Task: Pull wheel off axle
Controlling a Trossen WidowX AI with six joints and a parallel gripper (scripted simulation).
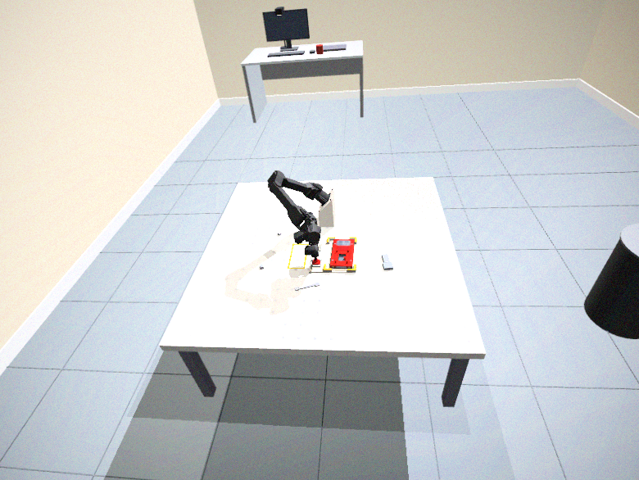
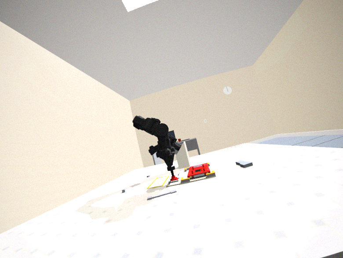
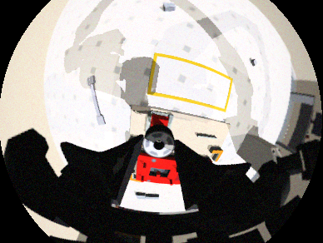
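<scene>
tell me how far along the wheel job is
Done: the gripper is shut on the wheel. In hand: getting it clear of the axle, which I can't see. Left: setting it inside the yellow outline, then letting go and backing off.
</scene>
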